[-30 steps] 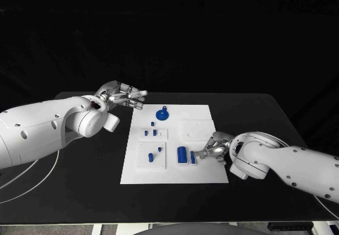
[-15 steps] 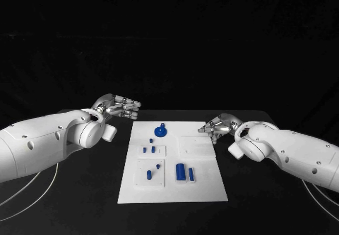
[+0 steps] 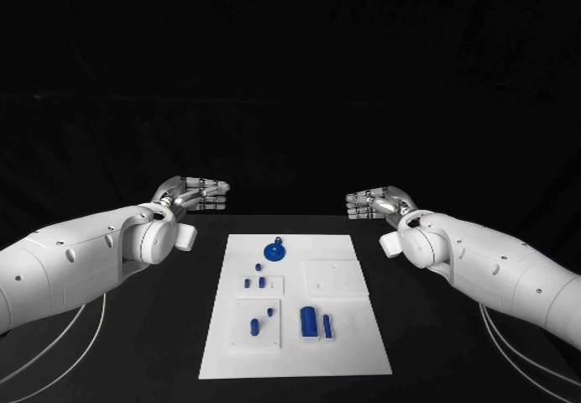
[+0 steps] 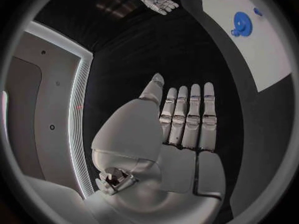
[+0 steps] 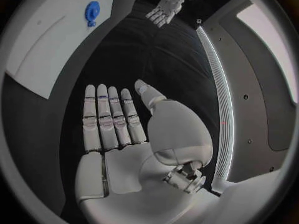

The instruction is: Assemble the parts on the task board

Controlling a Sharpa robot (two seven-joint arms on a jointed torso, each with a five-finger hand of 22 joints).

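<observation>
The white task board (image 3: 358, 353) lies in the middle of the table. On it are a round blue disc with a loop (image 3: 274, 248), several small blue pegs (image 3: 258, 267) and, nearer me, a blue cylinder (image 3: 309, 319) beside a blue bar (image 3: 328, 323). My left hand (image 3: 194, 191) hovers beyond the board's far left corner, and my right hand (image 3: 378, 204) beyond its far right corner. Both hold nothing. The wrist views show each hand flat with straight fingers: the left hand (image 4: 187, 119), the right hand (image 5: 115, 119). The disc (image 4: 241, 22) (image 5: 92, 10) appears there too.
A raised white square (image 3: 334, 277) sits on the board's right half. Two white inset plates (image 3: 260, 323) on the left half carry the pegs. Black table surrounds the board. Cables (image 3: 85, 323) hang beside each arm.
My right hand left the board's near right part by the blue bar and moved to the far right. My left hand moved slightly. Both hands' fingers straightened. The camera also shifted.
</observation>
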